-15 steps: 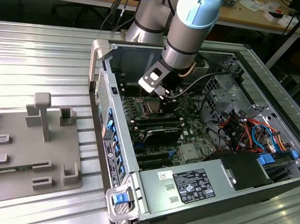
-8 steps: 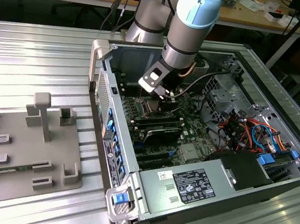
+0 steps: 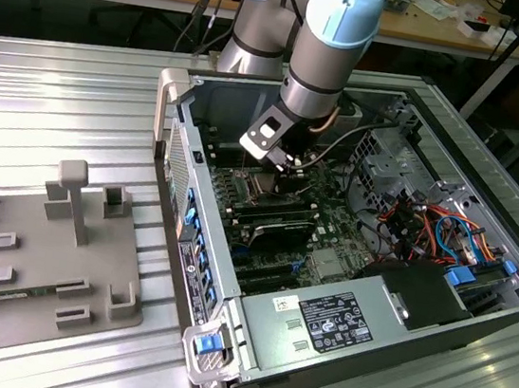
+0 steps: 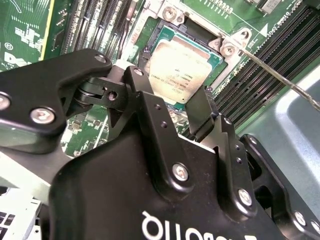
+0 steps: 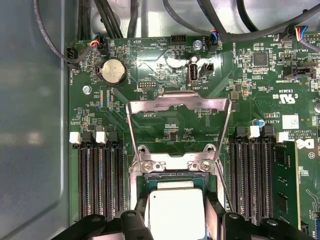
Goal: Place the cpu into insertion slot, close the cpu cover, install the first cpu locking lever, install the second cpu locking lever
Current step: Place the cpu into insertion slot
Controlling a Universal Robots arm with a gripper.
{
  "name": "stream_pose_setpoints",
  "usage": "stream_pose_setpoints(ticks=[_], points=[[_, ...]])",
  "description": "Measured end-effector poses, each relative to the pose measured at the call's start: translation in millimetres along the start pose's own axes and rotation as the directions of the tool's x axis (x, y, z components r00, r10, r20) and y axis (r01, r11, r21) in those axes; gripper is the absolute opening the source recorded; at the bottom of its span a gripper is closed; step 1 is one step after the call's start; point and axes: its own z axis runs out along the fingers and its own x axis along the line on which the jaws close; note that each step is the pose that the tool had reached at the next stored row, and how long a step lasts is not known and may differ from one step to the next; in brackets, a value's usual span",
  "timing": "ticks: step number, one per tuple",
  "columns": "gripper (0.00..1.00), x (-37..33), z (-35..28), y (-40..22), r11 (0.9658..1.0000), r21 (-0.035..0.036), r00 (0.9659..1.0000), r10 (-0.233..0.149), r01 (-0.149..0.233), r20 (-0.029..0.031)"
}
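Inside the open computer case (image 3: pixel 388 311) on the worktop (image 3: pixel 61 101), the chip (image 4: pixel 182 67) is lying in its socket (image 4: pixel 150 40), between banks of memory slots (image 5: pixel 100 175). The cover (image 5: pixel 177 102) is standing raised. The tool (image 4: pixel 167 87) is hanging just above, its fingers (image 4: pixel 142 95) spread and flanking the chip. A thin lever rod (image 4: pixel 280 75) is crossing beside the socket.

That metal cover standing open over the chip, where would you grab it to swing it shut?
Probably at the free crossbar of the cover, the edge farthest from its hinge. Come from above: the frame stands tilted up, its thin bar exposed, and its middle is an open window.
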Motion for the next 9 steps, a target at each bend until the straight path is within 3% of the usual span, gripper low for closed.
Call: stream_pose_setpoints(ticks=[9], points=[[0.54,-0.4,-0.1,0.0,0.9999,0.0000,0.9999,0.011,-0.011,0.0011]])
